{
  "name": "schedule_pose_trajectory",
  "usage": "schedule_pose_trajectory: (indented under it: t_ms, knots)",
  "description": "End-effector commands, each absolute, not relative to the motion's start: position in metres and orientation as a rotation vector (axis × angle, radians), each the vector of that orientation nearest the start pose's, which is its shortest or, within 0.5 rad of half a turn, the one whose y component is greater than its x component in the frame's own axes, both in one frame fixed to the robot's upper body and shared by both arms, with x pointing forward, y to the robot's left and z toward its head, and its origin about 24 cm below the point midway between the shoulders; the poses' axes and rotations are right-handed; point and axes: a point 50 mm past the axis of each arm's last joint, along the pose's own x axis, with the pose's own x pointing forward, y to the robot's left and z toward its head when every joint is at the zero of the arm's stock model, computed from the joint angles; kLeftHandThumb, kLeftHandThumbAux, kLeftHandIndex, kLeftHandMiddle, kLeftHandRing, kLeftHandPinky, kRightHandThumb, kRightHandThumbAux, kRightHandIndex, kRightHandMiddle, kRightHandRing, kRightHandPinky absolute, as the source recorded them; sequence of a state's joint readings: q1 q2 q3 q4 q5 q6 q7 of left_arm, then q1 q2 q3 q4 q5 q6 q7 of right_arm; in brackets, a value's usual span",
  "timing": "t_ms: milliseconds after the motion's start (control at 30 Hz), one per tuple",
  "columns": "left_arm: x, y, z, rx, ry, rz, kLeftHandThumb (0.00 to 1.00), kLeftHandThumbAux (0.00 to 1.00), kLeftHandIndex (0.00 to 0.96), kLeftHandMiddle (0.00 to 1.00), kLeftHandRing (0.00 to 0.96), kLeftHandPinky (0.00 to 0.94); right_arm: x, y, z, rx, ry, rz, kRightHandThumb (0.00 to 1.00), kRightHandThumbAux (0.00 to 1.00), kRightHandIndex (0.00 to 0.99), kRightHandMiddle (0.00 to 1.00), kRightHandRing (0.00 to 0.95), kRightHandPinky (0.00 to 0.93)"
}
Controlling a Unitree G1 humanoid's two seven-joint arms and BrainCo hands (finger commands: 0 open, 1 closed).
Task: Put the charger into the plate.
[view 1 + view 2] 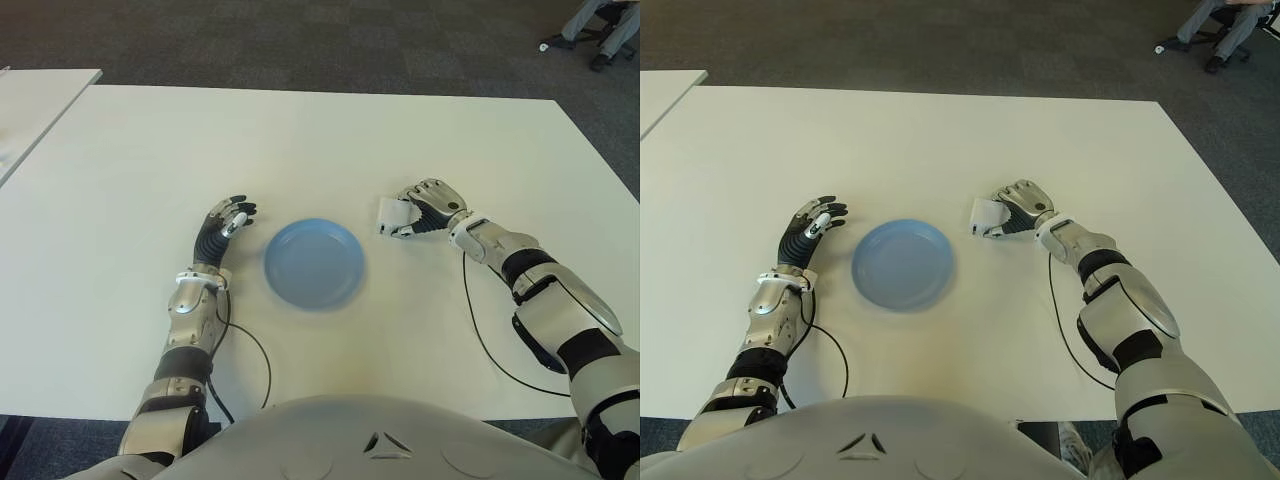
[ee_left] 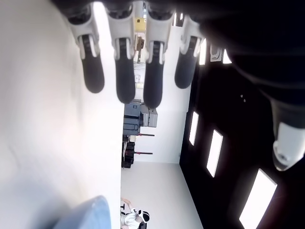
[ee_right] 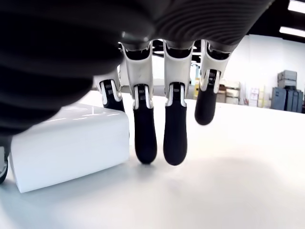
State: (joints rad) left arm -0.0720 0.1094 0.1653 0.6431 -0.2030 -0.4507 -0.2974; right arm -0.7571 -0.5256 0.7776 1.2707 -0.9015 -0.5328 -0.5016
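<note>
Standing on the table right of the empty plate, the charger is unlifted; right hand curls beside it, not gripping. Left hand open, left of plate.

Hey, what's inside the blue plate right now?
Nothing visible: the blue plate looks bare. The white charger sits on the table at the right hand; the left hand shows beside the plate's left.
</note>
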Motion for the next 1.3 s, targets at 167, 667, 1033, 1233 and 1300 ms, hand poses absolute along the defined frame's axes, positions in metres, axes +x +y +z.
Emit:
schedule_pose_trajectory:
  t_ms: [167, 667, 1033, 1233, 1300]
  knots:
    - [0.225, 0.201, -0.053, -0.134, 0.181, -0.024, 0.000, 0.488, 0.286, 0.361, 0.327, 0.302, 0.317, -0.218, -0.006, -1.684, -0.065, 0.666, 0.745, 0.708, 0.440, 0.866, 0.843, 0.795]
    - [0.227, 0.200, -0.053, -0.138, 0.177, -0.028, 0.000, 0.464, 0.299, 0.355, 0.352, 0.366, 0.323, -0.217, 0.004, -1.668, -0.104, 0.655, 0.746, 0.710, 0.440, 0.874, 0.842, 0.789]
    - [0.228, 0.197, -0.053, -0.143, 0.175, -0.032, 0.000, 0.462, 0.321, 0.372, 0.378, 0.396, 0.326, -0.220, 0.013, -1.682, -0.166, 0.624, 0.742, 0.711, 0.439, 0.885, 0.866, 0.860]
    - [0.229, 0.195, -0.054, -0.131, 0.178, -0.033, 0.000, 0.465, 0.324, 0.381, 0.387, 0.402, 0.334, -0.219, 0.026, -1.644, -0.191, 0.578, 0.742, 0.712, 0.439, 0.887, 0.868, 0.863]
    - [0.229, 0.195, -0.055, -0.131, 0.183, -0.032, 0.000, 0.467, 0.323, 0.382, 0.388, 0.402, 0.340, -0.215, 0.035, -1.614, -0.206, 0.551, 0.742, 0.712, 0.439, 0.887, 0.869, 0.865]
